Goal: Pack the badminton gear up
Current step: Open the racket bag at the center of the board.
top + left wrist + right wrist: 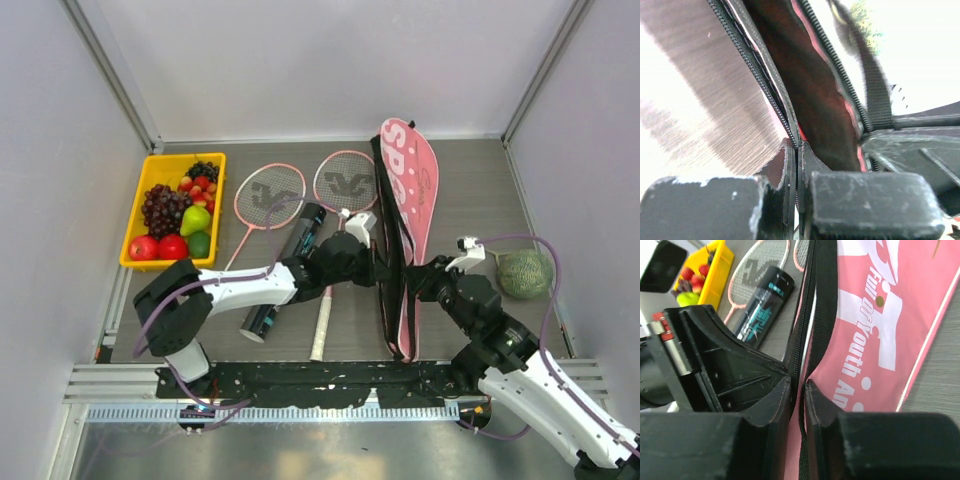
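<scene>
- Badminton gear is lying across the middle of the overhead view, none of it packed yet. A yellow tray (135, 235) of fruit is sitting at the upper left, not part of the job.
- Pink rackets (270, 195) are lying side by side at upper centre. The dark tube (303, 232) is lying between them, running down to lower centre under the left arm.
- Left gripper (797, 147), at centre, is clamping fully closed on the black zip edge of the SPORT bag (415, 190), which is stretching from upper centre-right down to lower centre. The bag's dark inside is gaping beside the jaws.
- Right gripper (799, 385), just right of the bag, is pinching the facing zip edge, jaws narrow with only a sliver between them.
- Judging by this, the arms are spreading the bag's mouth. Doing it well likely means drawing both edges apart slowly and evenly, gripping zip tape rather than strap, until a racket head fits.
- Green netted ball (525, 273) is sitting at far right, best left undisturbed.
</scene>
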### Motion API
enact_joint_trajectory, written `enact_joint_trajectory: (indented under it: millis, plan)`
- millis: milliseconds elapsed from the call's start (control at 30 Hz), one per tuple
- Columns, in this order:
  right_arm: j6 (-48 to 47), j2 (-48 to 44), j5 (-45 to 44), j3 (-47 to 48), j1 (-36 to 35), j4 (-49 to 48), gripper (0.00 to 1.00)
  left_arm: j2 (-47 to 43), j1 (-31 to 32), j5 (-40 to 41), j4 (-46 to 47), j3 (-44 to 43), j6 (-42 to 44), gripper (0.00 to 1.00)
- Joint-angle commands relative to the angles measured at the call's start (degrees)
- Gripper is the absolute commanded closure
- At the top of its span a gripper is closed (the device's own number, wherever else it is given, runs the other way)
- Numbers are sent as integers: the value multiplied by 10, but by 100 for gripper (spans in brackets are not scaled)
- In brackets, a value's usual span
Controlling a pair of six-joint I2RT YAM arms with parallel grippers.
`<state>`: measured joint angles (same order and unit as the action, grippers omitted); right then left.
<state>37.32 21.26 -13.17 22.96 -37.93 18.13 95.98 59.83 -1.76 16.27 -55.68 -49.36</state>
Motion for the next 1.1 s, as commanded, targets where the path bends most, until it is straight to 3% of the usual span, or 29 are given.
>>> enact_joint_trajectory:
  millis: [0,167,533,700,800,933,1067]
  plan:
    - [-1,-10,-70,59,1,41,71,-43,27,78,-114,-100,142,100]
    - [-8,22,-87,125,2,102,50,-35,62,139,-191,-154,211,100]
    - [-78,142,-188,272,1,147,29,-51,118,300,-217,-149,301,100]
    - [-108,248,-137,359,10,133,28,-50,157,375,-191,-141,397,100]
    - [-106,288,-100,387,29,132,29,-58,186,421,-126,-121,471,100]
    - [-99,278,-64,384,60,108,30,-62,221,475,-49,-94,598,100]
    - [-101,255,-61,389,81,117,30,-62,227,498,-34,-90,632,100]
